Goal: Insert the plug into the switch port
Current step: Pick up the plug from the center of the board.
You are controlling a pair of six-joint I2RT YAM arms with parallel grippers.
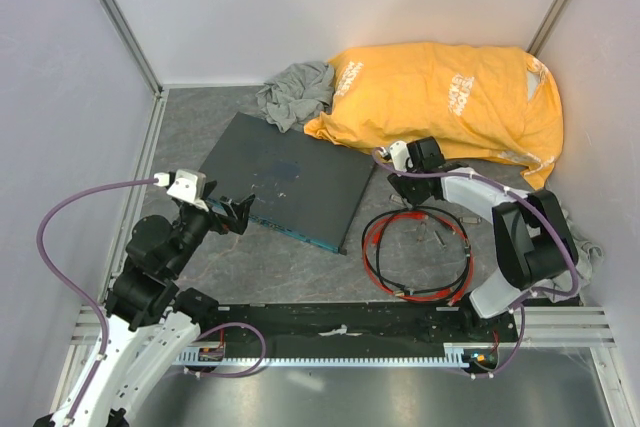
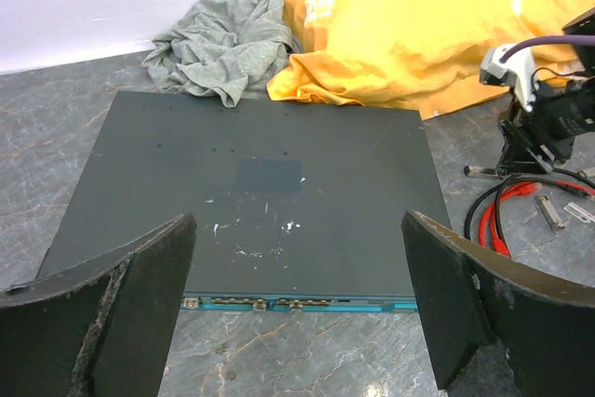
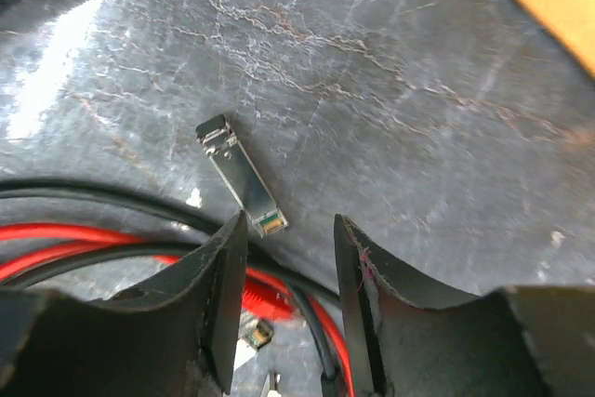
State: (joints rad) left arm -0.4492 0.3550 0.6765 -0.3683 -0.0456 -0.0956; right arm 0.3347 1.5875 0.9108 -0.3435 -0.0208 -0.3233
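The switch (image 1: 280, 179) is a flat dark grey box left of centre, its blue-green front edge (image 1: 300, 232) facing the arms. In the left wrist view the row of ports (image 2: 297, 303) shows along that edge. My left gripper (image 1: 235, 215) hovers open just in front of it, fingers (image 2: 139, 295) wide apart. The red cable (image 1: 375, 247) lies looped to the switch's right. My right gripper (image 3: 290, 225) is lowered over the loop, its jaws half closed and still apart. The red-booted plug (image 3: 265, 295) lies between them beside the left finger, not pinched.
A small metal module (image 3: 240, 177) lies on the stone top just beyond my right fingertips. A black cable (image 3: 112, 197) runs alongside the red one. An orange cloth (image 1: 450, 97) and a grey cloth (image 1: 295, 92) lie behind the switch. Walls close the back and sides.
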